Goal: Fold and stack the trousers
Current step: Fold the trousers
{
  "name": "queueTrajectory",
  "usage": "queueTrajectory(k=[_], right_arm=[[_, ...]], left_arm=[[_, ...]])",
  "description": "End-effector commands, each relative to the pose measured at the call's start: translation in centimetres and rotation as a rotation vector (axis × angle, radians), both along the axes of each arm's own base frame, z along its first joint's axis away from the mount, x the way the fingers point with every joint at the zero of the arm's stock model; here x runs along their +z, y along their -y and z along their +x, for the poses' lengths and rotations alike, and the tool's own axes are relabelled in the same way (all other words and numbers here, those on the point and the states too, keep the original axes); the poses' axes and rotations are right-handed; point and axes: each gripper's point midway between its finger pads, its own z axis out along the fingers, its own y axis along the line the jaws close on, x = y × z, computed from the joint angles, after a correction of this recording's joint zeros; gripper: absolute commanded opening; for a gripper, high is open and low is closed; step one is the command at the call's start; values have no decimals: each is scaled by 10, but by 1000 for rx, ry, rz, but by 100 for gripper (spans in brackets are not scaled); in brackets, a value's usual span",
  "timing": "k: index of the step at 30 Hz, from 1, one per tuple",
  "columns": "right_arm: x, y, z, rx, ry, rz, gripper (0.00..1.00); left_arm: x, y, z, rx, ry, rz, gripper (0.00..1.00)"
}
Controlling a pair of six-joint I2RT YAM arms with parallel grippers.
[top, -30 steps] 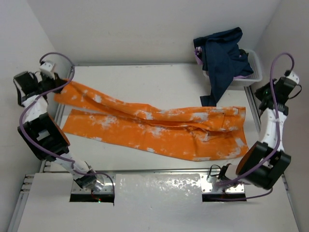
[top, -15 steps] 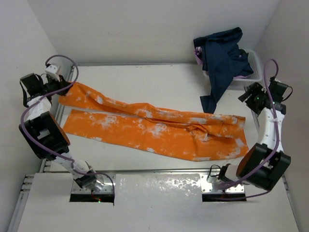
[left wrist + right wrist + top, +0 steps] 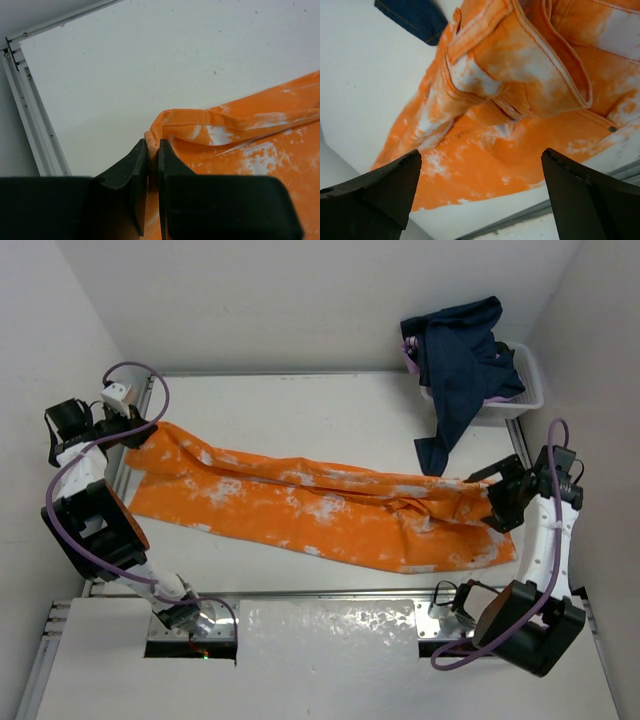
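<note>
Far right corner: white plastic basket (image 3: 522, 400), heaped with a limp dark navy garment (image 3: 460, 350) spilling over its rim. Across the smooth white counter (image 3: 300, 405), soft orange trousers (image 3: 320, 505), splotched white, lying lengthwise and rumpled. Left fingers (image 3: 135, 172) pinched tight on a bunched hem (image 3: 151, 142) at the left end. Right fingers (image 3: 375, 185) spread wide over the stitched waistband (image 3: 560, 55).

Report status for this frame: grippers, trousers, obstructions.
Left gripper shut on a leg end of trousers. Right gripper open over waist end. Trousers stretched out, unfolded. Navy garment hangs off basket near waistband.
</note>
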Motion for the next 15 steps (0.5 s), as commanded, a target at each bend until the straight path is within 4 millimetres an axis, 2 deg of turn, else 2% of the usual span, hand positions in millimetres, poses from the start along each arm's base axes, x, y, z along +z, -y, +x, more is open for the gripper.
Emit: queueTrajectory(k=[1, 4, 5, 9, 15], right_arm=[[23, 8, 28, -126, 85, 43, 99], [11, 13, 24, -185, 52, 38, 99], [-1, 13, 20, -203, 29, 41, 99], [-27, 20, 31, -277, 7, 72, 99], [-32, 45, 42, -285, -43, -18, 99]], left_arm=[[15, -2, 3, -27, 42, 12, 0], [15, -1, 3, -32, 42, 15, 0], [16, -1, 3, -34, 44, 13, 0], [15, 0, 2, -39, 38, 6, 0], [13, -2, 0, -42, 25, 24, 0]])
